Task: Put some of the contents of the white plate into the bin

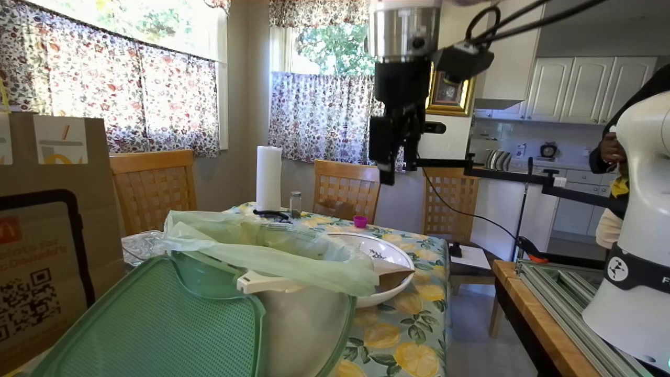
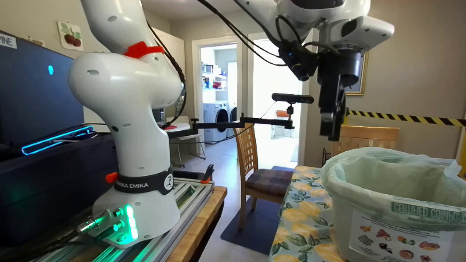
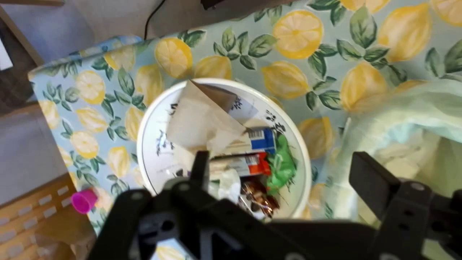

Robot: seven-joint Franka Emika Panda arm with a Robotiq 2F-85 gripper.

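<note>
We are observing the gripper (image 3: 283, 169) hovering, jaws spread wide, above the white plate (image 3: 158, 121), which is resting on the tablecloth (image 3: 249, 77) just beside the bin (image 2: 400, 233) and holding wrappers (image 3: 240, 164) and brown paper (image 3: 202, 119).

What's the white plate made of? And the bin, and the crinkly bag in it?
The white plate looks like smooth, glazed ceramic, white with dark designs, but could be plastic. The bin seems hard, smooth plastic: its wall looks stiff and even. The bag looks like thin plastic-type film: it's crinkled and partly see-through; the exact kind is unclear.
</note>
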